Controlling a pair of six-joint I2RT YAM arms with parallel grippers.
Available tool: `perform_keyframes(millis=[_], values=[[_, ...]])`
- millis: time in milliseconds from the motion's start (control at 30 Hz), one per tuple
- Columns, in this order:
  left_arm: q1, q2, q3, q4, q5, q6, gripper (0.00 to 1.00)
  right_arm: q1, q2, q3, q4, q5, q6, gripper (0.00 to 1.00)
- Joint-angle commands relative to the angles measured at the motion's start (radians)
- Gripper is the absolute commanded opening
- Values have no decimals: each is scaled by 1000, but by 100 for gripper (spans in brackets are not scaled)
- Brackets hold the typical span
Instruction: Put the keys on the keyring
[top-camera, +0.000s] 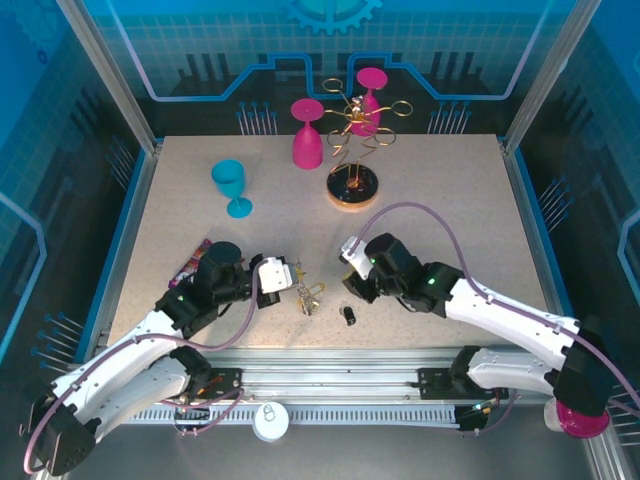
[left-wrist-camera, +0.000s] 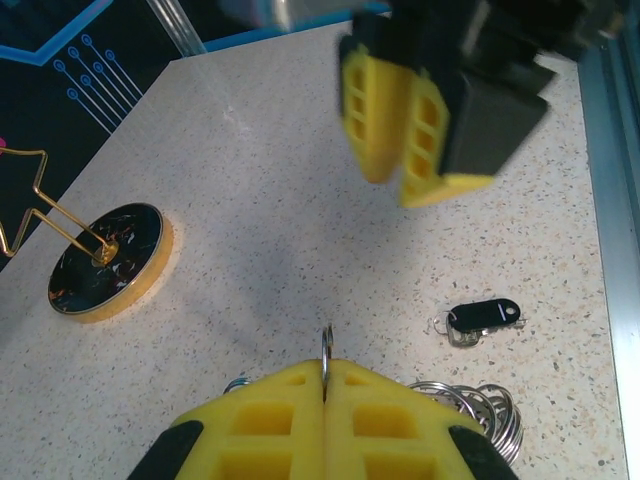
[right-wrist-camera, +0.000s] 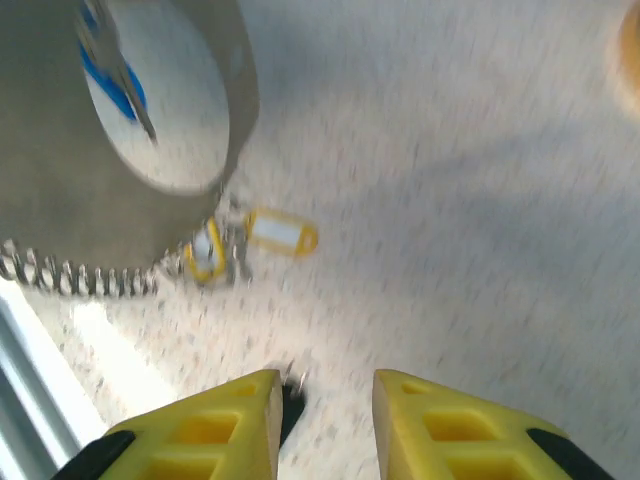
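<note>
Left gripper (left-wrist-camera: 325, 385): clamped shut on the keyring (left-wrist-camera: 326, 345), a thin metal ring standing edge-up between its pads, near the black key (left-wrist-camera: 485, 316).
Right gripper (right-wrist-camera: 325, 400): jaws parted and empty, moving well above the table, still short of the black key.
Black key: flat on the table (left-wrist-camera: 300, 230), untouched.
Spare rings (left-wrist-camera: 480, 410): bunched beside the left gripper, near the black key.
Our step: we judge it to be picking up the black key.
Doing it well: we should pinch the plastic head, leave its hole free, and keep the keyring steady.

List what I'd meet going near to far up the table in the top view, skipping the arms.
black-headed key → keyring → teal goblet → inverted pink goblet
</note>
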Motion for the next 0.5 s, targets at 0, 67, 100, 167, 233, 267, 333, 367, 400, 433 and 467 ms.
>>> perform_keyframes(millis=[0, 67, 100, 167, 233, 267, 333, 367, 400, 433, 467], values=[[1, -7, -16, 64, -16, -10, 0, 33, 66, 48, -190, 66, 301, 33], [1, -15, -35, 82, -20, -12, 0, 33, 125, 59, -201, 23, 360, 34], [2, -21, -46, 94, -22, -11, 0, 33, 155, 58, -196, -6, 357, 35], [2, -28, -63, 105, -22, -1, 0, 23, 205, 99, -188, -44, 345, 35], [3, -33, -68, 91, -25, 20, 0, -7, 244, 102, -157, -86, 327, 35], [3, -32, -72, 82, -28, 26, 0, -32, 265, 96, -135, -130, 314, 35], [3, -34, -76, 82, -25, 31, 0, -75, 302, 85, -97, -195, 299, 34], [3, -35, -77, 84, -20, 31, 0, -85, 319, 83, -80, -216, 290, 33], [3, -35, -78, 86, -18, 30, 0, -91, 335, 83, -67, -229, 282, 32], [3, -34, -76, 88, -16, 30, 0, -93, 347, 84, -61, -238, 275, 32], [3, -34, -77, 88, -14, 29, 0, -94, 360, 86, -54, -247, 269, 32]])
